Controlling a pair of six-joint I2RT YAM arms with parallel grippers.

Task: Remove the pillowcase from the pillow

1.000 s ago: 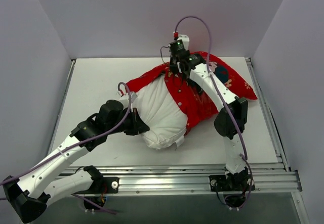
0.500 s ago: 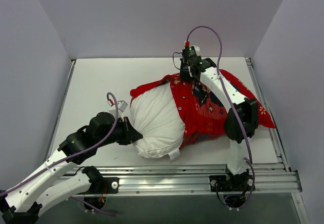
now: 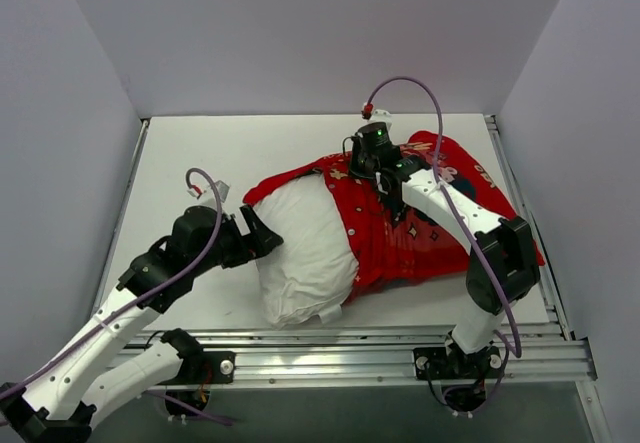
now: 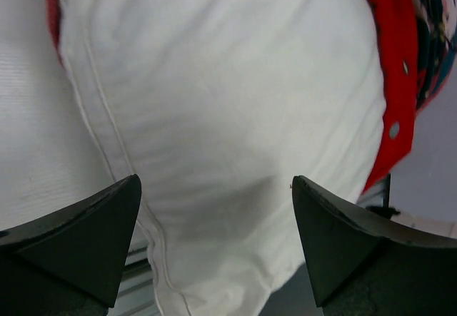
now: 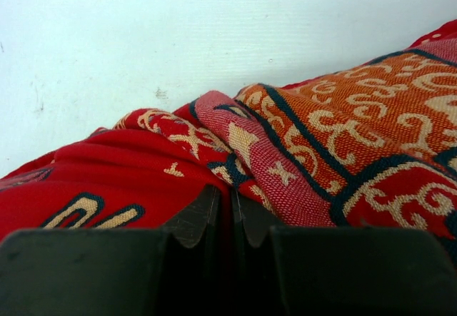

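On table (image 3: 200, 153), pillow (image 3: 300, 253) apparently crosswise, bare end leftward

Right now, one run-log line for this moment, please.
left gripper open by pillow | right gripper shut on pillowcase | pillow partly uncovered

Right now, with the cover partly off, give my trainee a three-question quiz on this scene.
1. True or false: the left gripper is shut on the pillow.
2. What is the right gripper clamping? A the pillowcase, B the pillow, C nothing.
3. Fill in: the bare end of the pillow lies nearest the ___ gripper.
Key: 1 false, its jaws stand open; 2 A; 3 left.
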